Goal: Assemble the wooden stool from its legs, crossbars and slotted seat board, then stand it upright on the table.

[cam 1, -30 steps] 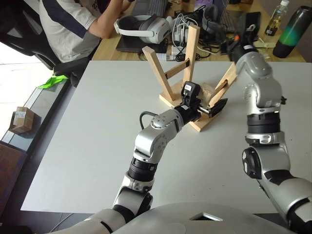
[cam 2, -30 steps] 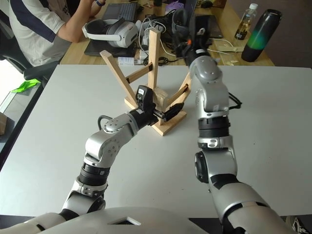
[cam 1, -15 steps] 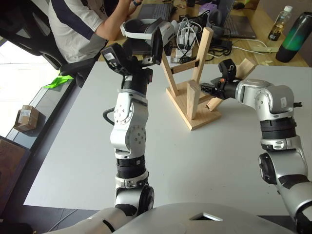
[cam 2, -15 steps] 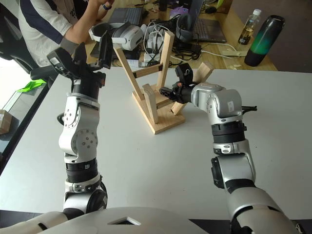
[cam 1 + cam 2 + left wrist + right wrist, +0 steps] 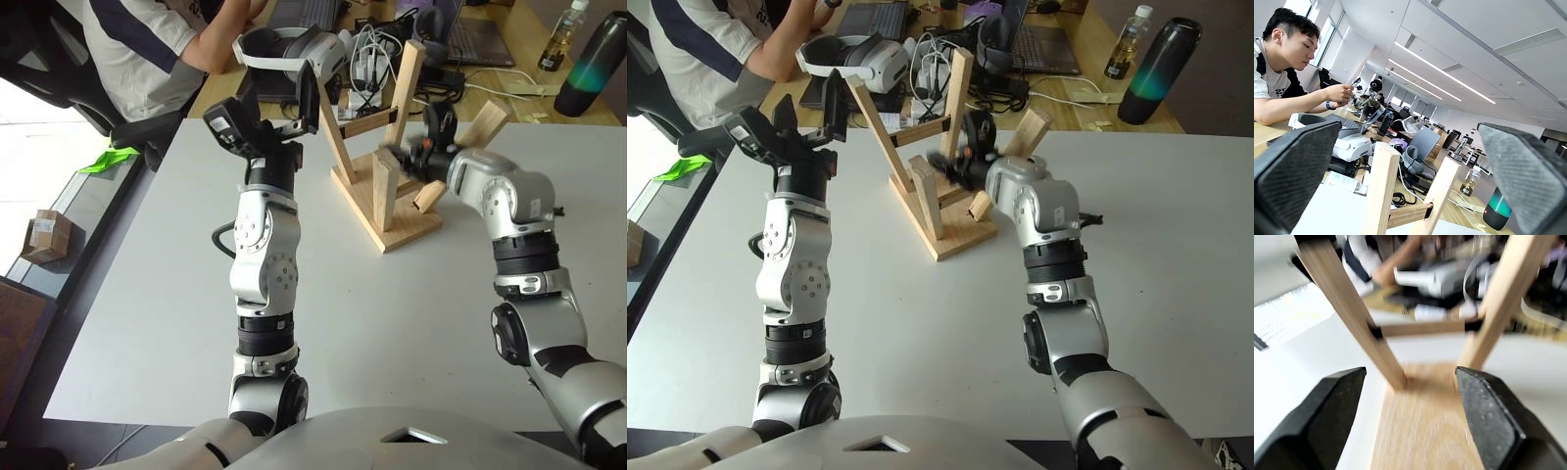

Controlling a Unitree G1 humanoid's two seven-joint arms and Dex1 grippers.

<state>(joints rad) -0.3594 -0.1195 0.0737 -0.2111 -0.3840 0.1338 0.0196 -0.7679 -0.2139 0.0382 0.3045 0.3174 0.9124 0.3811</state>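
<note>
Wooden stool (image 5: 384,186) upside down near the far edge of the tabletop (image 5: 147,294), seat board (image 5: 407,233) flat, legs (image 5: 333,127) pointing up. Right gripper (image 5: 1408,374) blurred in the head views. From its wrist, fingers part open with the seat board between them and nothing clamped, facing two legs and a crossbar (image 5: 1420,327); contact unclear. Left gripper (image 5: 266,113) high beside the stool's left, wide open and empty.

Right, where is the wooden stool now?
In the eye views, the wooden stool sits upside down at the table's far middle, legs up, between the left claw and the right claw.
</note>
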